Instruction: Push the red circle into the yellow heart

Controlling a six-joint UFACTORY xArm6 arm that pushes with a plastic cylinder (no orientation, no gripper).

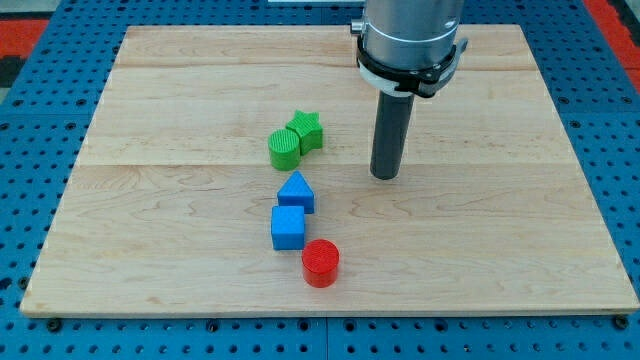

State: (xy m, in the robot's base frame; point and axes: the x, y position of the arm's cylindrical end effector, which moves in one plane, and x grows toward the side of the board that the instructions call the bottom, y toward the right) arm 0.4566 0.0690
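While no claw is fitted, only a rod, so nothing is spread, pinched or held, my tip [385, 176] is seen resting on the board [150, 200] right of centre, touching no block. The red circle [321, 263] is found nr the bottom edge, just beside the blue cube [288, 228], w/ the blue triangle [296, 191] above it. The green cylinder [284, 149] and green star [307, 131] are seen touching, nr the centre; the yellow heart can't be seen.
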